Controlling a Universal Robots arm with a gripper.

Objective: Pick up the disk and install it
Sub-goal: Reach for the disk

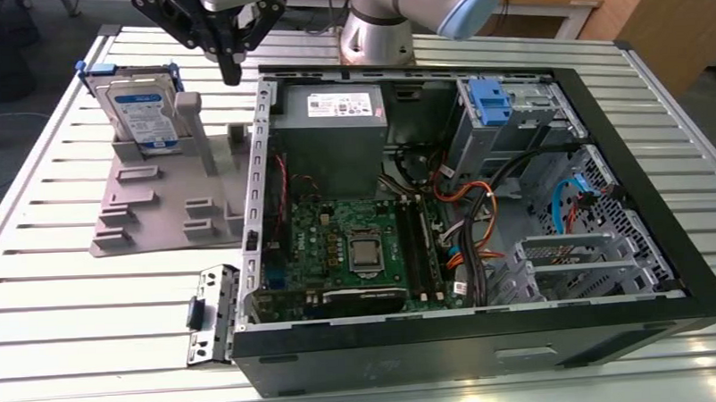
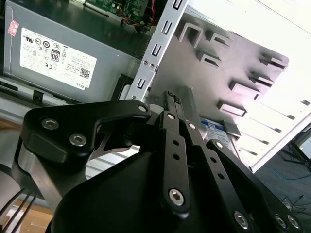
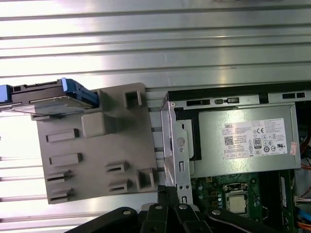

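The disk (image 1: pixel 141 115) stands upright on its edge at the back of a grey plastic holder (image 1: pixel 155 199) on the slatted table, at the exterior view's left. Its white-and-blue label and blue frame show. My gripper (image 1: pixel 231 73) hangs above the gap between the holder and the open computer case (image 1: pixel 642 155), a little to the exterior view's right of the disk and apart from it. Its black fingers (image 2: pixel 171 99) are shut with nothing between them. The first wrist view looks down on the disk (image 3: pixel 48 97) and the holder (image 3: pixel 97 160).
Inside the case are a grey power supply (image 1: pixel 329 108) with a white sticker, a green motherboard (image 1: pixel 348 246), cables, and a drive bay with a blue tab (image 1: pixel 488 98). A small metal bracket (image 1: pixel 213 313) lies on the table by the case's near corner.
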